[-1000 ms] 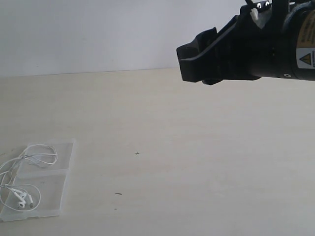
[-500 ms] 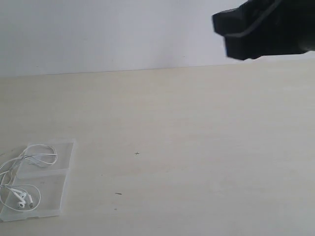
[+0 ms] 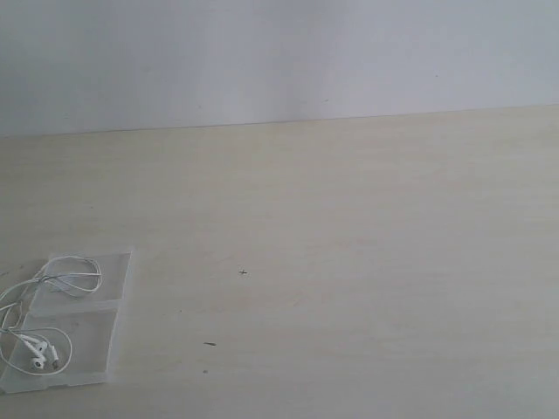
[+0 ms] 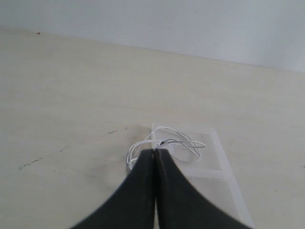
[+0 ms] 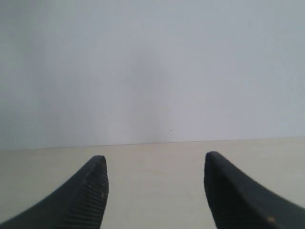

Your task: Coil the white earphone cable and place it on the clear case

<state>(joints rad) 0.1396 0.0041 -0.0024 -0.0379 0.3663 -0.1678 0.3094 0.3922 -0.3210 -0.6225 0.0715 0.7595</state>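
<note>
Right tool (image 5: 155, 156) has left the exterior view and stands open; left tool (image 4: 156, 150) is closed. White earphone cable (image 3: 38, 353) lies looped mostly on the clear case (image 3: 98, 347), near left.

Left pincer (image 4: 156, 150): fingers pressed together, angled downward. Right pincer (image 5: 155, 156): fingers spread wide apart.
</note>
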